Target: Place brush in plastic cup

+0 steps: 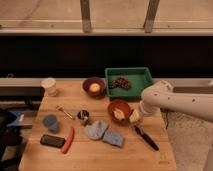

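Note:
The brush (147,138) is slim and black. It lies flat on the wooden table (95,157) at the right, slanting from beside the orange bowl (119,109) down to the right. My gripper (134,117) hangs from the white arm (172,100), low over the brush's upper-left end and next to the orange bowl's right rim. I cannot tell whether it touches the brush. The plastic cup (49,121) is small and dull blue. It stands upright near the table's left edge, far from the gripper.
A white cup (49,86) stands at the back left. A dark bowl (94,87) and a green tray (131,76) are at the back. A small metal cup (83,116), grey-blue cloths (102,132), a red-orange stick (68,140) and a black flat object (51,141) lie between brush and cup.

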`<state>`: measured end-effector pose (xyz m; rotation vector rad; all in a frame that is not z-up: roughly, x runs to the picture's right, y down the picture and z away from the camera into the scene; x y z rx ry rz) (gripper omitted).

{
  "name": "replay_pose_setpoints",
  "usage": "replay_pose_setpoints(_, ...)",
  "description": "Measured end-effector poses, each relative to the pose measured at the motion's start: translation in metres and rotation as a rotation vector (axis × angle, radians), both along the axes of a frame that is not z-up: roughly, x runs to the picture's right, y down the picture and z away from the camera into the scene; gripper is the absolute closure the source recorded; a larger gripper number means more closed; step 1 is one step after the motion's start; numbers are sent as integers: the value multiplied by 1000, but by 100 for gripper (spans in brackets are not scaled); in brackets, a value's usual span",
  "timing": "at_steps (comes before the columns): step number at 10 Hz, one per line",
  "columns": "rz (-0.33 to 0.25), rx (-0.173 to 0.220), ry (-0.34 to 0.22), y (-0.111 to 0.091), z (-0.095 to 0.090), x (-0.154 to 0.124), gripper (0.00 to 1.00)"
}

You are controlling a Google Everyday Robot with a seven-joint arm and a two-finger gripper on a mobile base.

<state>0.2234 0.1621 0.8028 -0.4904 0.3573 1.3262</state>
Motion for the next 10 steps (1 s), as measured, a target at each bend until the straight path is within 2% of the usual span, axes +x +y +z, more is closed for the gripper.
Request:
replay_pose_setpoints(8, 0, -81, -43, 20, 38, -12, 20)
replay_pose_setpoints(9, -4, -89, -52, 22, 43, -16, 22)
replay_pose_setpoints(10, -10, -96, -58, 25, 45, -19, 30)
